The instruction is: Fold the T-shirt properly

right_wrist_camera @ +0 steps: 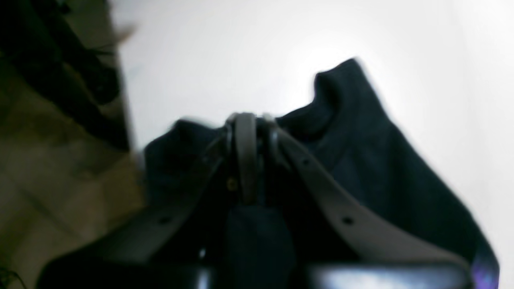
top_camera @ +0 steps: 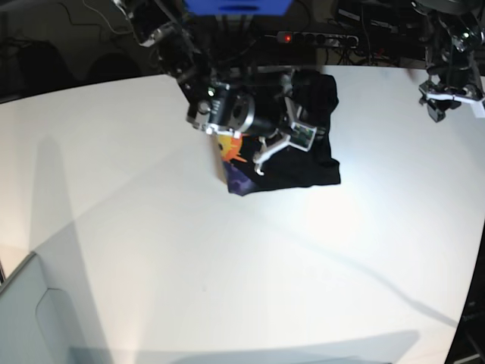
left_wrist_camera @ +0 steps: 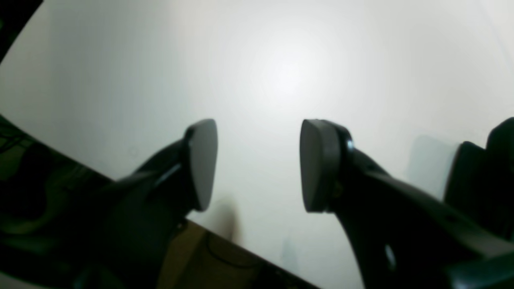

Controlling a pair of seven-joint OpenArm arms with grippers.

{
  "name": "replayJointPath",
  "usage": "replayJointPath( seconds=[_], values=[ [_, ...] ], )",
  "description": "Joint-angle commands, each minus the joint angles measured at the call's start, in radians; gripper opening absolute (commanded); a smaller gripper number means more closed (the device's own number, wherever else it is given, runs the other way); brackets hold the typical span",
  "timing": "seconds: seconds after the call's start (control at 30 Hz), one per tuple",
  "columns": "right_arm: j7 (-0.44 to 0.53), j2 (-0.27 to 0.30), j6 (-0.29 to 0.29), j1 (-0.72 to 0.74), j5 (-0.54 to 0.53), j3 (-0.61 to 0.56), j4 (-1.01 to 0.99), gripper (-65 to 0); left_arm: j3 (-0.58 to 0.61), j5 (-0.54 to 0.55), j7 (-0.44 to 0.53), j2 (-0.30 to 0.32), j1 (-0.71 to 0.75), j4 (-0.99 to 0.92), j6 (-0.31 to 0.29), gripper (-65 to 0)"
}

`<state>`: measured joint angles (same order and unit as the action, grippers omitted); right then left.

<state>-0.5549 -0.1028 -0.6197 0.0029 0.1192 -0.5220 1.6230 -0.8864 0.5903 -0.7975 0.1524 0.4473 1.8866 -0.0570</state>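
The right gripper is closed on nothing, above the black T-shirt, and the cloth lies on the table beneath its pads; the left gripper has its pads well apart, with nothing between them, above the bare white table. In the base view the T-shirt lies near the far edge of the table, partly hidden under the right arm, with orange and purple print showing at one side. The right wrist view is blurred, so the folds are hard to make out.

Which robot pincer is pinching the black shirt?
Neither; the right pincer is shut on nothing, above the black cloth T-shirt. The left pincer hangs open over the bare white table, holding nothing.
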Motion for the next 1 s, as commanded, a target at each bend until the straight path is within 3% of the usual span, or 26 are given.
replayJointPath(
  seconds=[0.0,0.27,0.43,0.53,0.73,0.97],
  values=[
    [0.028,-0.027,-0.019,0.03,-0.017,0.004,-0.02,-64.9,-0.007,0.007,0.014,0.014,0.012,0.018,-0.001,-32.8],
    [0.031,-0.054,-0.019,0.188,-0.017,0.07,-0.251,-64.9,-0.009,0.007,0.014,0.009,0.034,0.02,-0.001,-32.8],
    [0.034,-0.054,-0.019,0.216,-0.017,0.067,-0.352,-64.9,-0.004,0.007,0.014,0.008,0.034,0.018,-0.001,-32.8],
    [0.095,-0.054,-0.019,0.191,-0.019,0.05,-0.367,-64.9,-0.001,0.007,0.014,0.008,0.028,0.018,-0.001,-32.8],
    [0.174,-0.054,-0.018,0.159,-0.019,-0.079,-0.358,-64.9,0.002,0.009,0.014,-0.018,0.009,0.024,-0.002,-32.8],
    [0.167,-0.054,-0.018,0.064,-0.019,-0.007,-0.112,-64.9,0.068,0.182,0.013,-0.018,0.005,0.077,-0.002,-32.4]
  ],
)
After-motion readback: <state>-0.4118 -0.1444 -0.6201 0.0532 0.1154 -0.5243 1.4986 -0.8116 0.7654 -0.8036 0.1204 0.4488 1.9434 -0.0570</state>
